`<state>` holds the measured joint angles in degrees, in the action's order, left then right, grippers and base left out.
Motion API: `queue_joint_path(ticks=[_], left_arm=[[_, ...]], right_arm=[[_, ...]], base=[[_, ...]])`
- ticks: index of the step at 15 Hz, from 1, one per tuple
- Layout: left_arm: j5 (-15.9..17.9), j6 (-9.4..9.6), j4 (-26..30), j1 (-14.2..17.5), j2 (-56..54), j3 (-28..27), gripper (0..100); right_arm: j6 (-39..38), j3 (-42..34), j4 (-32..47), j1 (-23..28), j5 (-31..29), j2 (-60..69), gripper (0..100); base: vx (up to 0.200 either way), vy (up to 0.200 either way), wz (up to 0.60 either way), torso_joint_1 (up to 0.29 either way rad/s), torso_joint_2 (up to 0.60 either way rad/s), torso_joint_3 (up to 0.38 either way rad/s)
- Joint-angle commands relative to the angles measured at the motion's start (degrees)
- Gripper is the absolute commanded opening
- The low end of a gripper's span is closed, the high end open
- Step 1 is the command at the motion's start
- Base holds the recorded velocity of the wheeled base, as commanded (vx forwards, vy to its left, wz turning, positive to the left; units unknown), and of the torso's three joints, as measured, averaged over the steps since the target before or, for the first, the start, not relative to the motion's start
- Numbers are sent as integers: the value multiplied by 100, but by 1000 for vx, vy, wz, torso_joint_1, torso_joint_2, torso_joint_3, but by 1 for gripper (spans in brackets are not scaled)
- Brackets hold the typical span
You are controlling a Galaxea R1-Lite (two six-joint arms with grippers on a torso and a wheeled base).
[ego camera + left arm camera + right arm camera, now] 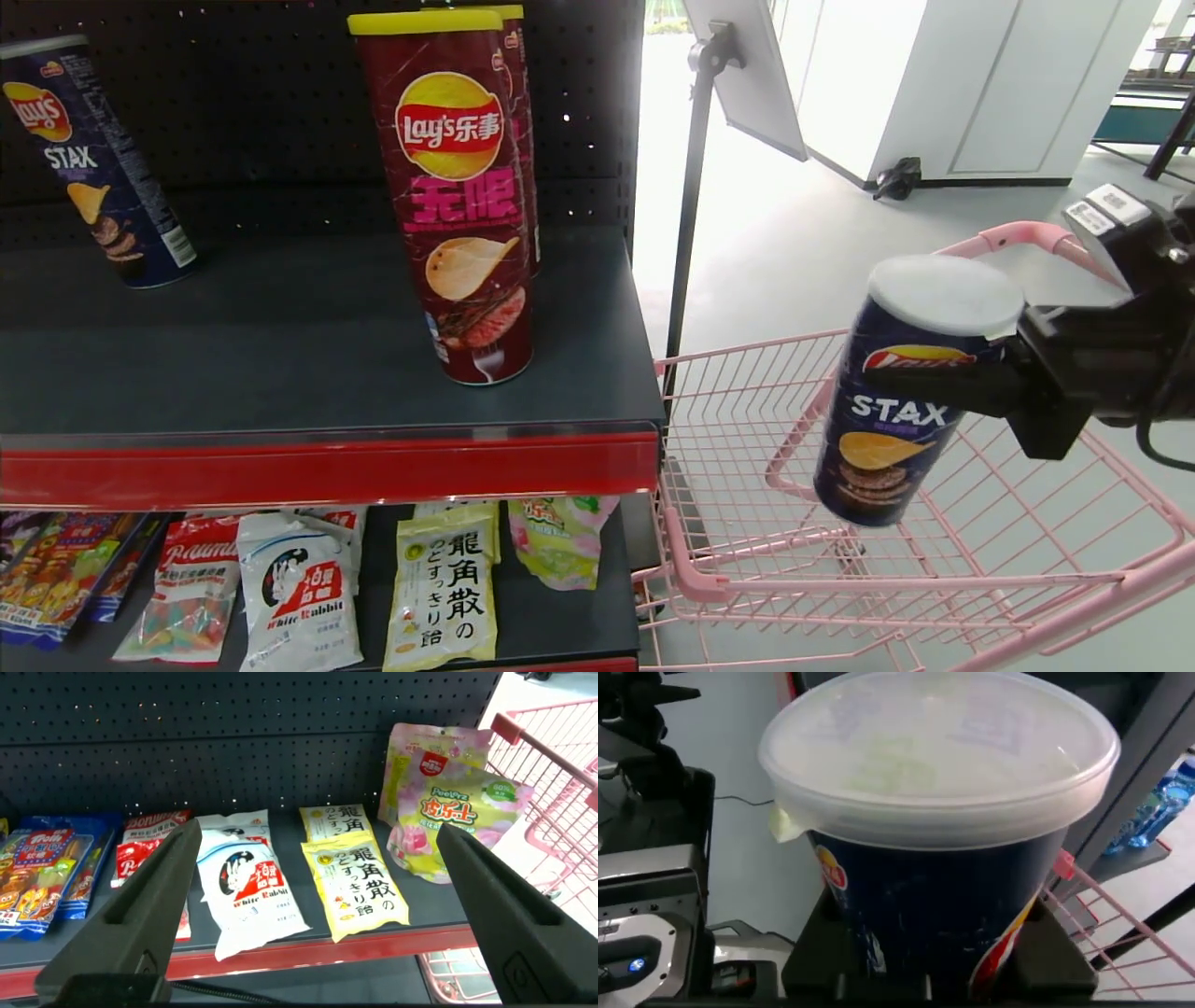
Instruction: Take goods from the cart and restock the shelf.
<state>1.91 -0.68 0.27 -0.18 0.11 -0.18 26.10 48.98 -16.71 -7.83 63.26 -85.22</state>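
The right pincer [924,387] clamps the dark-blue cardboard chip tube [878,467], likely light yet crushable, just under its white plastic lid [945,294].

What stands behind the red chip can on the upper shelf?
A second yellow-lidded red can, mostly covered: only its lid edge and right side show. Behind it, black pegboard.

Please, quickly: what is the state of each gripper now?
Left gripper: open, holding nothing.
Right gripper: closed, holding the blue chip can.
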Motion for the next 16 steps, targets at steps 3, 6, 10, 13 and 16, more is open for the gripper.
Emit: queue_joint_path(ticks=[3, 6, 10, 13, 16], left_arm=[[2, -2, 0, 1, -2, 1, 100], [2, -2, 0, 1, -2, 1, 100], [2, -2, 0, 1, -2, 1, 100], [2, -2, 0, 1, -2, 1, 100], [2, -2, 0, 1, -2, 1, 100]], right_arm=[[27, -767, -34, -430, -701, 586, 0], [53, -1128, -34, -632, -938, 841, 0], [18, -1180, -25, -852, -1017, 981, 0], [0, -1189, -7, -993, -1017, 990, 0], [-8, -1233, -7, -1371, -1105, 911, 0]], base=[[0, 0, 0, 0, 0, 0], [0, 0, 0, 0, 0, 0], [0, 0, 0, 0, 0, 0], [0, 0, 0, 0, 0, 0], [0, 0, 0, 0, 0, 0]])
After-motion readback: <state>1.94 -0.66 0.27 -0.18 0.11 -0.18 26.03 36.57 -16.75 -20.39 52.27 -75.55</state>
